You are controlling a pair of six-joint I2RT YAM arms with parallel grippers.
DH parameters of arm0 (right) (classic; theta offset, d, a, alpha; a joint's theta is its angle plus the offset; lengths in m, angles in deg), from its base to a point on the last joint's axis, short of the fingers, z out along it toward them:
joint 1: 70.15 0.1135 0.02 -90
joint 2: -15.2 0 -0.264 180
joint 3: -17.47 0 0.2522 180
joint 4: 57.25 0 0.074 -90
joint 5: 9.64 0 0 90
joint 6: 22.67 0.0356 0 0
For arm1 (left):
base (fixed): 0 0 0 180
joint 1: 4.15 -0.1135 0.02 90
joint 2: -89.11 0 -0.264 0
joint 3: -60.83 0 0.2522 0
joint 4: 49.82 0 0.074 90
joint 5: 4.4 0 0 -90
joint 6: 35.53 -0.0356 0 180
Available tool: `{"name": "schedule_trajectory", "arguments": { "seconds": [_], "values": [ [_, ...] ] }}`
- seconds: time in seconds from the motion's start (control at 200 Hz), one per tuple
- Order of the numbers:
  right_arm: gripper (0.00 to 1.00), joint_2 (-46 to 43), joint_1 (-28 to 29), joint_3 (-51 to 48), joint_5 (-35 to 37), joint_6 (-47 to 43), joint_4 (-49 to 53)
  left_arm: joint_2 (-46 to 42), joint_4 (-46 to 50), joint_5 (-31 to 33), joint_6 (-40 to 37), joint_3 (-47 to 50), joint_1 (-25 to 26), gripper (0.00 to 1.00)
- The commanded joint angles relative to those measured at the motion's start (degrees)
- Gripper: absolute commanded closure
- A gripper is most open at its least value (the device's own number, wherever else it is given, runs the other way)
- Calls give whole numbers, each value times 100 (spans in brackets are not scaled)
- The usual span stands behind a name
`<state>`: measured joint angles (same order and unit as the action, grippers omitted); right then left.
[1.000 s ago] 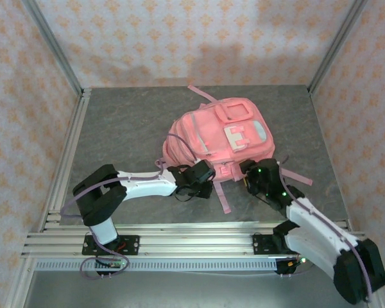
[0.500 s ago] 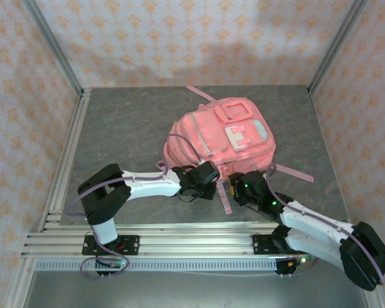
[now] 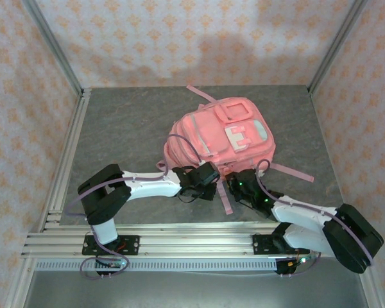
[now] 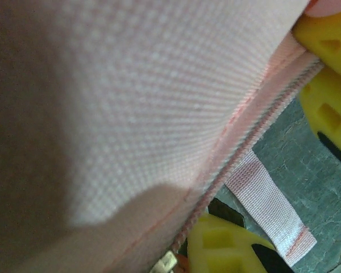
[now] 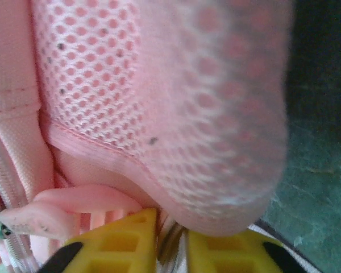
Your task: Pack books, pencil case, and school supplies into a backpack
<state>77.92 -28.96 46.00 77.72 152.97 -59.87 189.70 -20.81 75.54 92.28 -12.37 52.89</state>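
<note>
One pink backpack (image 3: pixel 221 131) lies right of the middle of the worktop (image 3: pixel 128 128), front up; its one white clasp (image 3: pixel 236 136) and one pale blue patch (image 3: pixel 262 131) are too small to read; two grippers meet its near edge; the left gripper (image 3: pixel 212 174) pinches the zipper seam (image 4: pixel 256 136) between yellow fingers (image 4: pixel 329 96); the right gripper (image 3: pixel 233 186) is closing on the zipper edge behind the mesh (image 5: pixel 159 102).

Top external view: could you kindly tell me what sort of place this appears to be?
Probably a lab robot cell, not a real room: aluminium rails frame the grey table, patterned wallpaper panels serve as walls, and the left arm and right arm are bolted at the near edge.
</note>
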Motion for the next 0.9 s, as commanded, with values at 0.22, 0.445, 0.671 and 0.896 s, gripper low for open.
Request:
{"name": "schedule_trajectory", "arguments": {
  "seconds": [0.22, 0.445, 0.671, 0.896],
  "values": [
    [100, -458, -40, -172, 951, -315, 638, -419, 409, 312, -141, 154, -8, 100],
    [100, -1174, -414, -369, 997, -472, 1313, -673, 457, 371, -198, 409, -206, 100],
    [100, -1181, -1160, -167, 442, -1270, 1586, -714, 389, 187, -295, 528, -241, 100],
    [100, -643, -2255, 160, -1023, -1987, 1309, -39, 496, -107, -487, -142, 54, 100]
  ]
}}
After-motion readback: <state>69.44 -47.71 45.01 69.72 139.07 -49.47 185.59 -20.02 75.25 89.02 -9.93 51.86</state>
